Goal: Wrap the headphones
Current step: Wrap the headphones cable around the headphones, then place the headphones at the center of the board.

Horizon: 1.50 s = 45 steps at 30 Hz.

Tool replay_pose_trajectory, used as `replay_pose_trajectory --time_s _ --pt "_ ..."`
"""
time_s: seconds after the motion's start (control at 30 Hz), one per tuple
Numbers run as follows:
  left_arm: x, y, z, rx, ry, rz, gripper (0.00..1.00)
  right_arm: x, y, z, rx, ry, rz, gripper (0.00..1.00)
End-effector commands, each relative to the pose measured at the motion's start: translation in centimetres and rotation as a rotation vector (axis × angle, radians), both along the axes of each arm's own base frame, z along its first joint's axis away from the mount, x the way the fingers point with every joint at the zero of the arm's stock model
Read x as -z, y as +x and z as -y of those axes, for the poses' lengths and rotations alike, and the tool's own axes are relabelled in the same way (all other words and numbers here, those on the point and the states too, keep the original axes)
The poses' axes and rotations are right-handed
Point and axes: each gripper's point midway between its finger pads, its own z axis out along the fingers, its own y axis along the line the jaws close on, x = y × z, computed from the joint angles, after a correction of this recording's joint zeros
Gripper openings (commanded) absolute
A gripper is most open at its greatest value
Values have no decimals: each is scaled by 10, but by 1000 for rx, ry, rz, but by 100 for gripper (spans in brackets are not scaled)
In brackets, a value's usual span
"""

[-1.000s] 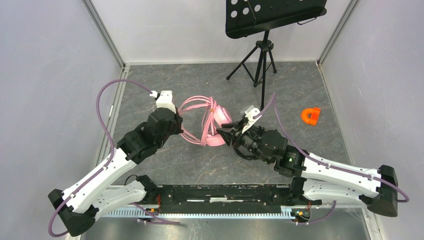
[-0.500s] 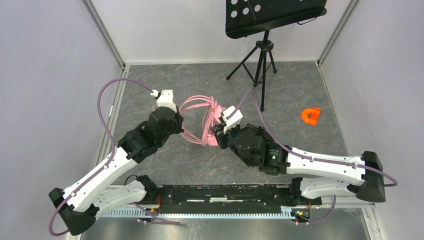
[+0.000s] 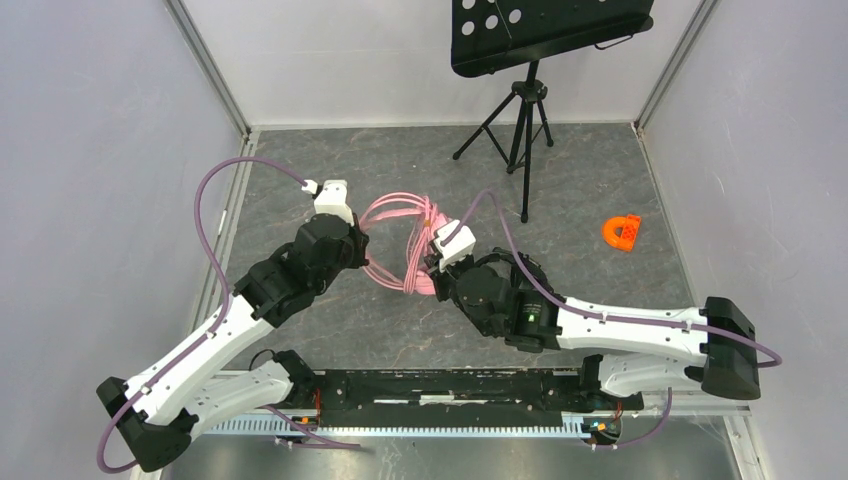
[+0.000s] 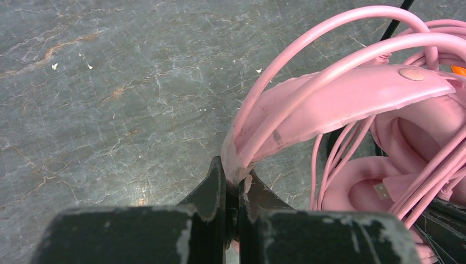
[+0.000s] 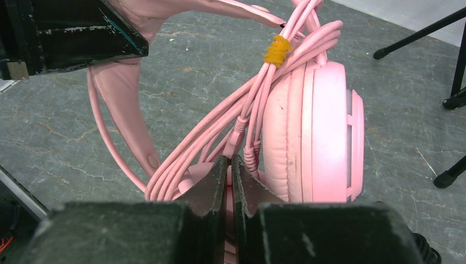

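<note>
1. Inspecting the grey marbled surface [image 3: 600, 170], the black music stand [image 3: 524, 140] was noted on its tripod at the far side. All positions below were taken from that stand.
2. The pink headphones [image 3: 413, 270] were to the left of the stand's tripod feet and nearer the arm bases, between the two hands.
3. The left hand [image 4: 233, 171] was on the side of the headphones away from the stand. It was clenched on the middle of the pink headband [image 4: 340, 93], with the fingers pressed tight together around it.
4. The right hand [image 5: 229, 165] was on the side of the headphones nearer the stand. Its fingers were closed to a thin slit at the foot of the pink cable [image 5: 242, 115], and pink showed inside the slit, so it was recorded as grasping the cable.
5. One ear cup [image 5: 324, 132] stood on edge in the right wrist view, its pad facing the cable loops.
6. The cable ran in several loops beside that ear cup, bunched by a yellow tie [image 5: 276, 50] near the top.
7. A flat plug [image 4: 383, 191] lay among the loops in the left wrist view.
8. A small orange piece [image 3: 621, 232] lay on the surface to the right of the stand, well apart from the headphones.
9. The headphones were held clear of the surface.
</note>
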Motion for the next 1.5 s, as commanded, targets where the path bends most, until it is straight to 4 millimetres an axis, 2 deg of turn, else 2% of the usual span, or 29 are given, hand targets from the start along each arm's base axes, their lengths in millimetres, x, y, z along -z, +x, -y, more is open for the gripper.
replay_pose_trajectory --time_s 0.0,0.13,0.4,0.53,0.63,0.73,0.87,1.03,1.13,1.27,1.4,1.47 --pt "-66 9 19 -1 -253 151 2 3 3 -1 23 17 21 7" --pt "-62 11 18 -16 -247 148 2 6 -1 -8 -26 41 29 0" --pt "-54 16 15 -52 -227 146 2 18 -6 -12 -59 26 5 0" --pt "-46 21 12 -72 -184 142 2 15 -9 -12 -70 23 -12 0" --pt "-34 24 7 -95 -132 125 2 11 -14 -8 -96 25 -23 12" --pt "-21 25 4 -110 -96 106 2 10 -15 5 -86 4 -18 20" --pt "-9 26 3 -122 -76 81 2 -1 -28 14 -149 61 -10 30" --pt "5 31 8 -120 -94 52 2 -22 -48 19 -261 145 -7 36" --pt "16 37 13 -100 -138 10 2 -33 -54 28 -270 217 -12 37" --pt "30 46 14 -96 -198 -47 2 -41 -58 40 -273 265 -4 54" --pt "38 56 9 -116 -244 -82 2 -36 -55 51 -237 252 -10 75" --pt "44 62 4 -142 -254 -99 2 -33 -55 54 -229 249 -10 97"
